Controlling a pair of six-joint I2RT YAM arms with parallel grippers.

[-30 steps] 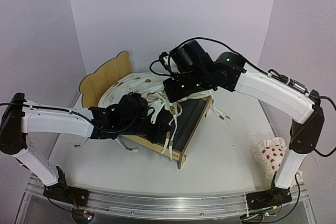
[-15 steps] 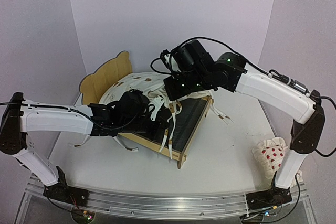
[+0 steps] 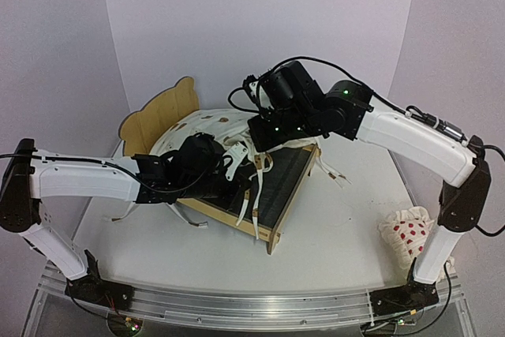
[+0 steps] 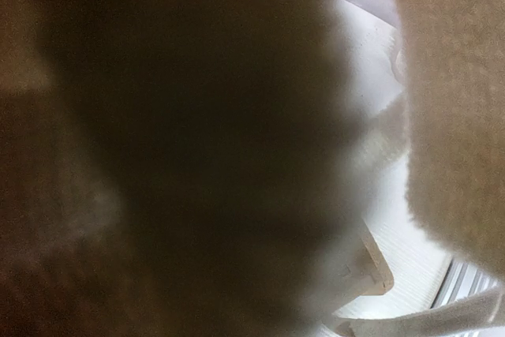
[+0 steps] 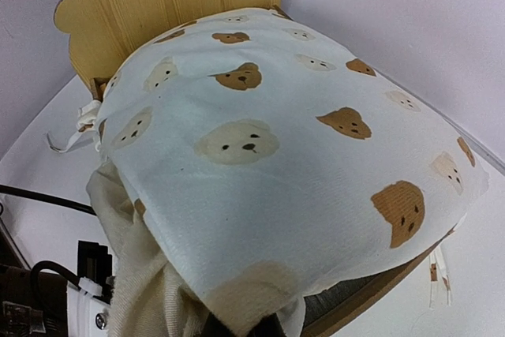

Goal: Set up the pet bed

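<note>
Looking down on a white desk [image 3: 339, 250] walled in pale lilac. Far left: white left arm [image 3: 79, 183], stretched rightward across the desk. Next, standing upright at the back left, a bear-eared plywood headboard [image 3: 162, 116], part of the pet bed [image 3: 237, 225], set at an angle near the middle of the desk.

Inside the frame, at the headboard end: a cream bear-print cushion [image 3: 205, 128], heaped and lifted rather than lying flat. Pressed into its near edge, the black left end effector [image 3: 233, 173], with cream ties [image 3: 256, 195] dangling over the near rail just beside it. Impossible to tell whether apart or together: left wrist view smothered by blurred beige fabric, only a pale wooden corner showing.

Further right, the foot end of the frame, uncovered, showing the dark grey felt base [image 3: 288, 179]. Above it, the right end effector [image 3: 262, 144], clamped on the cushion's foot-side edge; in the right wrist view, fabric gathered to a point at the fingers and spread back like a tent toward the headboard.

Far right, well apart from the bed: a small white pillow [image 3: 406, 234] with red dots, lying beside the right arm [image 3: 410, 140].
</note>
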